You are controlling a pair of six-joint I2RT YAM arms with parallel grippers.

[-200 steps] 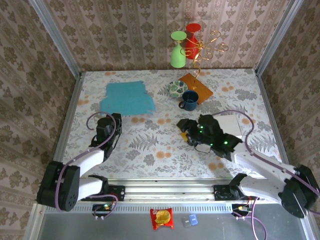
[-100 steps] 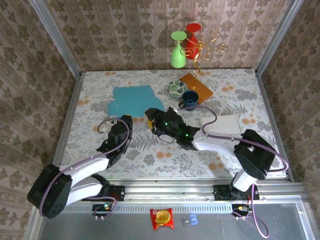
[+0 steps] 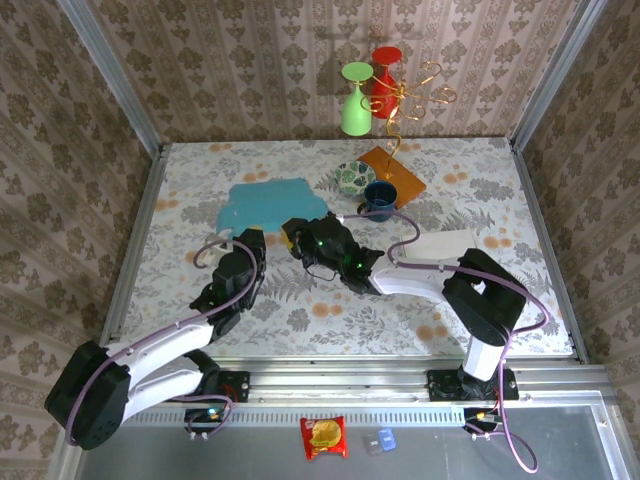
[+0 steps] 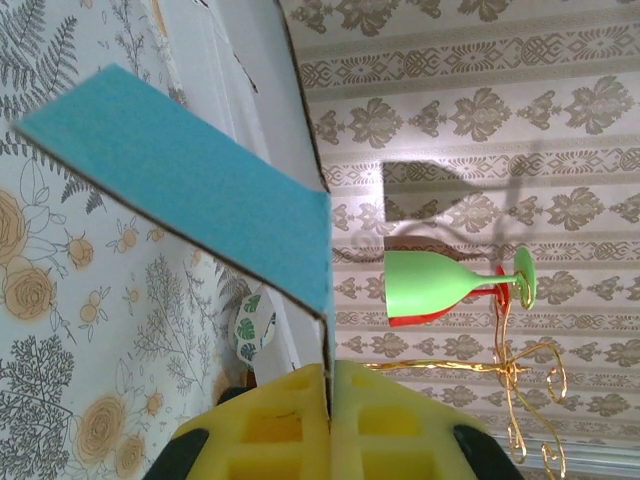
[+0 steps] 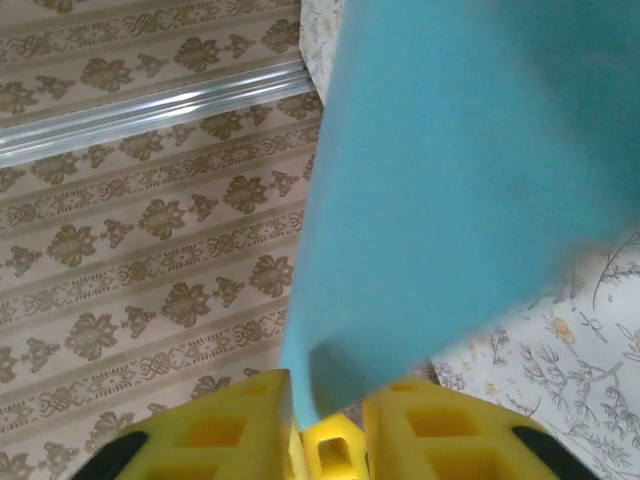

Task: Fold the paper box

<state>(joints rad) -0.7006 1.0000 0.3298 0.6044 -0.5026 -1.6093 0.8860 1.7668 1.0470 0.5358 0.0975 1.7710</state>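
Leftmost, your left gripper (image 4: 328, 390) is closed tight on the near edge of the paper box (image 3: 268, 200), a teal sheet held up left of centre above the table (image 3: 300, 310). At its near right corner, your right gripper (image 5: 328, 400) straddles the sheet, pads close on either side; whether they actually pinch it cannot be told.

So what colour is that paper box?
The paper box is teal blue, and it shows best in the left wrist view.

The left fingers (image 3: 252, 239) and right fingers (image 3: 292, 236) sit at the near edge of the teal paper box (image 3: 272, 203).
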